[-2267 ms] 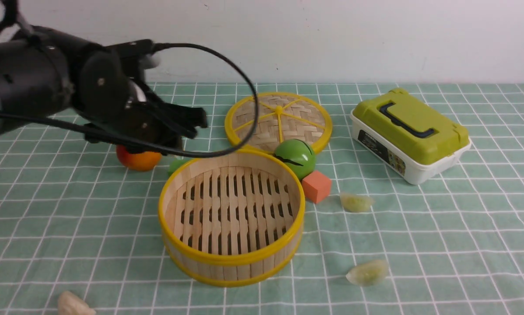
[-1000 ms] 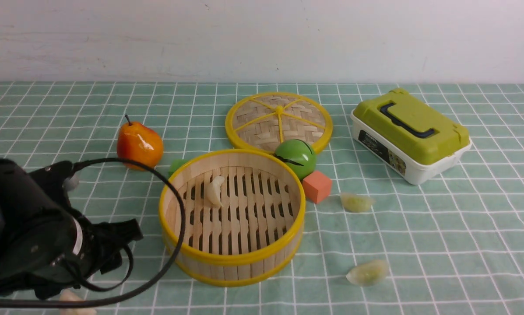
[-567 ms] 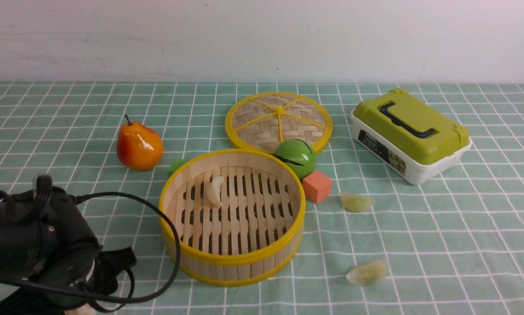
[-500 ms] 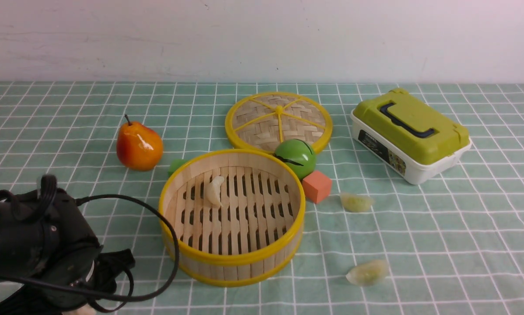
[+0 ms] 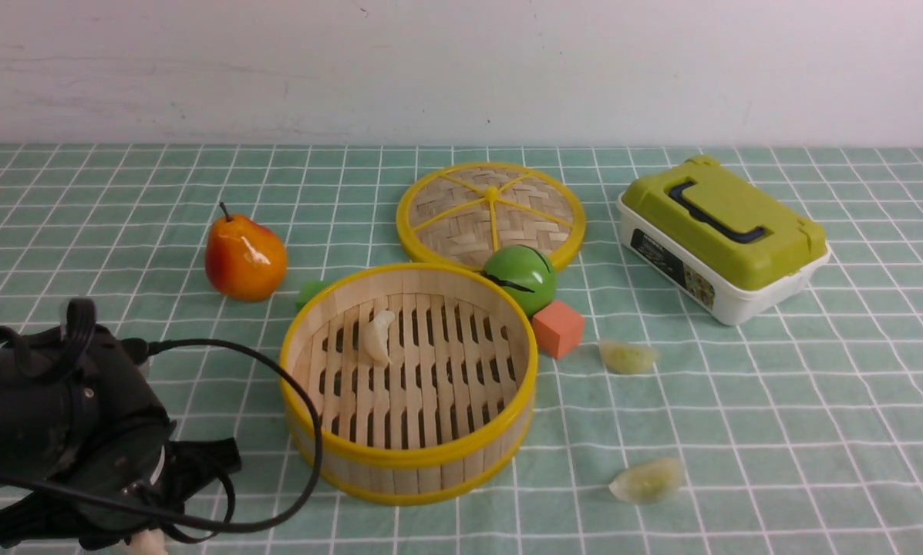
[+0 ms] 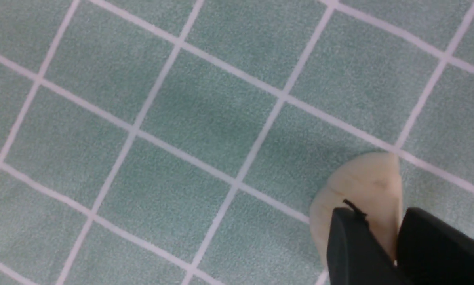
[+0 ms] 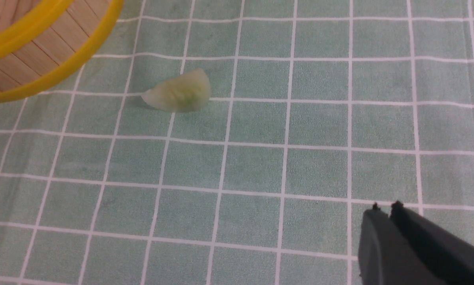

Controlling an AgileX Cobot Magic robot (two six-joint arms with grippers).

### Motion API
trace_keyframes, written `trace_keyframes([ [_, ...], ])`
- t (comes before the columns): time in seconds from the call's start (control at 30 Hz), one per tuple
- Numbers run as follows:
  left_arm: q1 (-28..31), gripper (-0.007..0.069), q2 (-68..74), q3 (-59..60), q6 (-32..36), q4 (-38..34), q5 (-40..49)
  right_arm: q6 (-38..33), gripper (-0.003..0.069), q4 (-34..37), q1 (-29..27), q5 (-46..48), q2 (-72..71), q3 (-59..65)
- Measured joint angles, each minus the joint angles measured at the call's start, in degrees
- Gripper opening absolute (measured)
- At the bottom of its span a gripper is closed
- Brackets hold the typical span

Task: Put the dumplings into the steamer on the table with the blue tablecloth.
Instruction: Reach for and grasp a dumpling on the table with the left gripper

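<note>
Whitish dumpling [image 6: 359,186] lies on the blue tablecloth [image 6: 181,118], nipped between the fingers [image 6: 351,245] of the left gripper [image 6: 381,217], closed narrowly across its ridge. Probably light, soft, slippery: hold its plump middle gently.

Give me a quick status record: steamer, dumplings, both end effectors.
steamer: upright on the tablecloth, uncovered
lid: flat on the cloth behind the steamer
inside steamer: first white dumpling
outside, right of steamer: far green dumpling, near green dumpling
left end effector: fingers closed on either side of the second white dumpling, which lies on the cloth
right end effector: shut, empty, apart from the near green dumpling
left to load: three dumplings
</note>
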Motion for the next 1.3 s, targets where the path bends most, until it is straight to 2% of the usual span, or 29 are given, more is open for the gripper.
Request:
trace_keyframes([
  [0.07,0.0,0.0046,-1.57,-1.02,3.52,-2.56,0.13,0.0,0.0038,0.0,0.0,0.0,0.0,0.0],
  [0.13,0.0,-0.0004,-3.45,-2.71,7.58,-5.31,0.21,0.0,0.0039,0.0,0.0,-0.05,0.0,0.0],
  [0.2,0.0,-0.0014,-6.17,-7.33,16.76,-11.28,1.06,0.0,0.0041,0.0,0.0,-0.19,0.0,0.0],
  [0.23,0.0,-0.0014,-6.56,-8.23,18.33,-12.31,1.6,0.0,0.0041,-0.05,0.0,-0.26,0.0,0.0],
  [0.27,0.0,-0.0014,-6.97,-11.07,22.89,-15.17,3.05,0.0,0.0041,-0.04,0.0,-0.45,0.0,0.0],
  [0.33,-0.05,-0.0014,-7.07,-14.86,28.26,-17.95,6.84,0.0,0.0041,-0.04,0.0,-0.45,0.0,0.0],
  [0.4,-0.05,-0.0014,-7.07,-16.83,30.74,-18.34,10.31,0.0,0.0041,-0.26,0.0,-0.45,0.0,0.0],
  [0.5,-0.05,-0.0012,-6.82,-15.95,28.82,-15.32,14.22,0.0,0.0041,-0.4,0.0,-0.45,0.0,0.0],
  [0.57,-0.05,0.0018,-6.82,-12.94,25.24,-12.05,14.14,0.0,0.0041,-0.45,0.0,-0.45,0.0,0.0],
  [0.67,0.0,0.0122,-6.62,-7.28,18.29,-7.91,9.49,0.0,0.0041,-0.45,0.0,-0.45,0.0,0.0],
  [0.87,0.0,0.0356,-3.69,-2.8,10.58,-4.72,3.73,0.0,0.0041,-0.27,0.0,-0.67,0.0,0.0],
  [0.97,0.0,0.0401,-1.48,-2.67,9.21,-3.47,1.88,0.0,0.0041,-0.27,0.0,-0.67,0.0,0.0],
  [1.1,0.0,0.0397,3.11,-2.67,8.17,-3.13,0.95,0.0,0.0041,-0.25,0.0,-0.62,0.0,0.0],
  [1.23,0.0,0.031,5.83,-3.03,7.86,-2.89,0.92,0.0,0.0041,-0.25,0.0,-0.37,0.0,0.0],
  [1.27,0.0,0.0248,6.04,-3.1,7.86,-2.94,0.87,0.0,0.0042,-0.25,0.0,-0.37,0.0,0.0],
  [1.3,0.0,0.0223,6.03,-3.29,7.97,-2.99,0.92,0.0,0.0043,-0.25,0.0,-0.37,0.0,0.0],
])
